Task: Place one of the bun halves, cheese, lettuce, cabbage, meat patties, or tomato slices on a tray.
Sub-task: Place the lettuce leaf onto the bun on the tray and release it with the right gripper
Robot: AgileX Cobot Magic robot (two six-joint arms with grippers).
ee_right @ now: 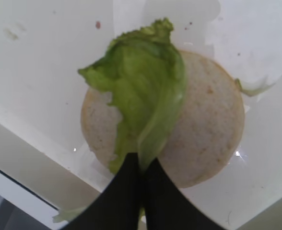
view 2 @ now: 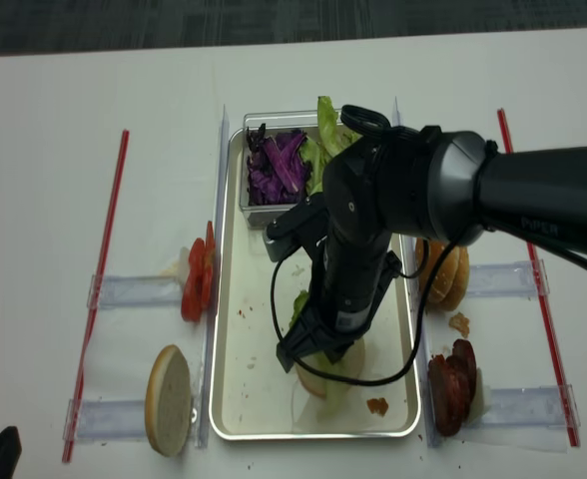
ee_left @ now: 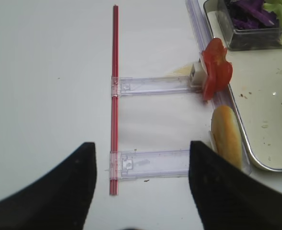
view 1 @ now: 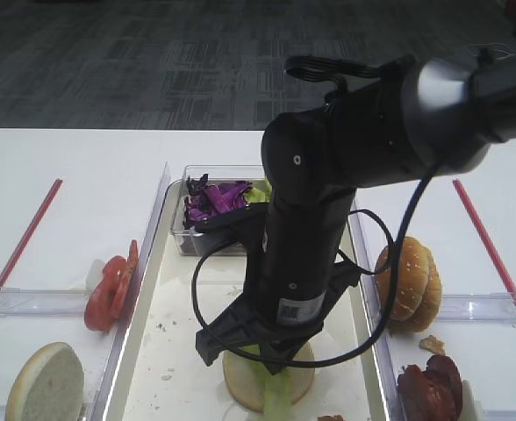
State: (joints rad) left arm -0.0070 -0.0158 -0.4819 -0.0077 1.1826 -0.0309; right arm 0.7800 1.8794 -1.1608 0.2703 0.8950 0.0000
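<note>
Over the near end of the tray (view 2: 229, 299), the right hand (ee_right: 142, 165) pinches the limp, feather-light lettuce (ee_right: 143, 91) by its stem end, draping it across a pale bun half (ee_right: 205, 127).

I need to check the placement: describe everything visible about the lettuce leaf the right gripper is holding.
The lettuce is one ruffled light-green leaf with a paler, yellower fold along its right edge and a frilly tip. It looks soft and thin. It lies draped across the pale cut face of a bun half that sits on the tray, its tip reaching past the bun's far edge. Its near, narrow end is pinched between the shut black fingers of the right gripper.
</note>
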